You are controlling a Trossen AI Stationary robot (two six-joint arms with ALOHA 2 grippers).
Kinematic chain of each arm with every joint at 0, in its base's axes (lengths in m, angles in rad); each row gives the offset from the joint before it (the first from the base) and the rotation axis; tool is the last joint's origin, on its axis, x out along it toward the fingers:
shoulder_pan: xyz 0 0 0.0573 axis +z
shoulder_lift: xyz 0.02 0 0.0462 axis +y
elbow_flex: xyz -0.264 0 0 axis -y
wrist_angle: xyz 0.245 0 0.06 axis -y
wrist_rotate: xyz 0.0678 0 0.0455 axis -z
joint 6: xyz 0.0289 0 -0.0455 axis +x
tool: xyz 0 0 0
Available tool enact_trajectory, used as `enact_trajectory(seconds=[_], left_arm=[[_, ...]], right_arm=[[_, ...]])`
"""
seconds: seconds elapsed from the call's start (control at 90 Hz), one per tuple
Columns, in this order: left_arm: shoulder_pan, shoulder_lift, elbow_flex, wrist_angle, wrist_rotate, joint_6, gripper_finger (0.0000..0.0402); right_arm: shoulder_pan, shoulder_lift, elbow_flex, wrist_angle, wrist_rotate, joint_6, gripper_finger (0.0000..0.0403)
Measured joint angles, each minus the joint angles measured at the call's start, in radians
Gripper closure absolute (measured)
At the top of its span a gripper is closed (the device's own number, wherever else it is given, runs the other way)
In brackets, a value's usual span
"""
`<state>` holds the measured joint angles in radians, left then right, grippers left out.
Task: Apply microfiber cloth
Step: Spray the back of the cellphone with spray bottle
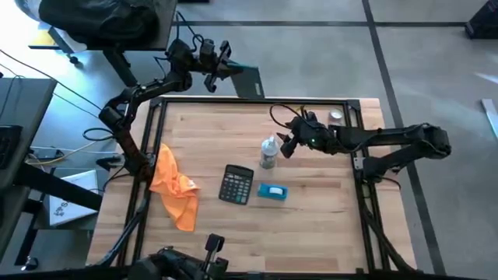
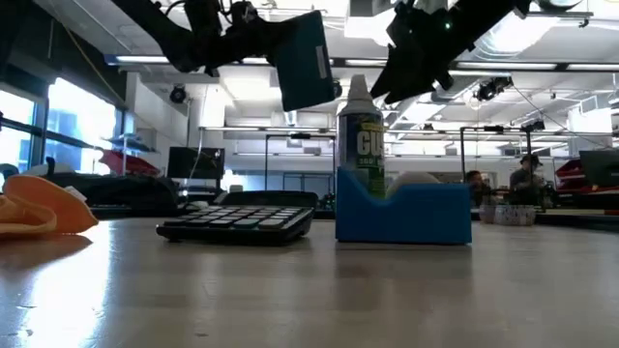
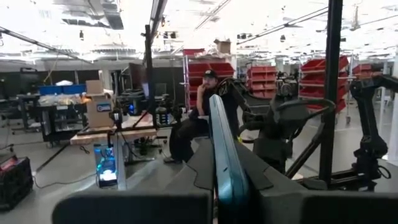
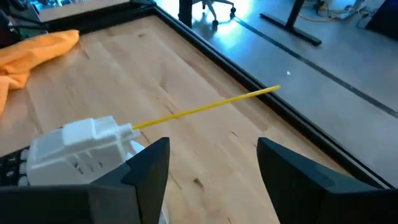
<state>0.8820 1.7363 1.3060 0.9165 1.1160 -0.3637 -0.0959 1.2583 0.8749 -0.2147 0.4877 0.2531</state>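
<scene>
step in hand: judged as reaching for the microfiber cloth [image 1: 173,189], still lying untouched on the table [image 1: 311,233]; wiping of the slab not yet begun.
left gripper [image 1: 220,64]: raised beyond the table's far edge, clamped on the teal slab [image 1: 247,80], held edge-on between the fingers in the left wrist view.
right gripper [image 1: 286,145]: hanging above the table with fingers spread and nothing between them, just beside the spray can [image 1: 269,152]; white nozzle and yellow straw [image 4: 205,108] close under the fingers in the right wrist view.
cloth position: well apart from the right gripper, out past the spray can and the black calculator [image 1: 236,184], near the table's left edge; crumpled, one tail trailing toward the front edge.
nearby clutter: blue-and-white box [image 1: 272,191] between calculator and gripper side, close to the reach path.
doing it well: lift clear of the spray can before travelling, so the straw and nozzle stay unknocked; pass above calculator and box rather than between them.
grasp advice: come down on the bunched, raised fold rather than the thin tail, for a fuller pinch of soft fabric.
risk: loose cloth likely to drag or unfold when lifted; raise high enough before carrying toward the slab.
</scene>
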Motion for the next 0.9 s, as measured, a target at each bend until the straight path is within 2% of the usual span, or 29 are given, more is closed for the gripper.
enact_trajectory(seconds=[0.322,0.556,0.9], left_arm=[[0.0,0.0,0.0,0.0,-0.001,0.0,0.0401],[0.0,0.0,0.0,0.0,-0.001,0.0,0.0401],[0.0,0.0,0.0,0.0,-0.003,0.001,0.0401]], right_arm=[[-0.003,0.016,0.0,0.003,0.0,-0.008,0.0192],[-0.016,0.064,0.0,0.103,-0.029,-0.071,0.0192],[-0.016,0.005,0.0,0.068,-0.025,-0.079,0.0192]])
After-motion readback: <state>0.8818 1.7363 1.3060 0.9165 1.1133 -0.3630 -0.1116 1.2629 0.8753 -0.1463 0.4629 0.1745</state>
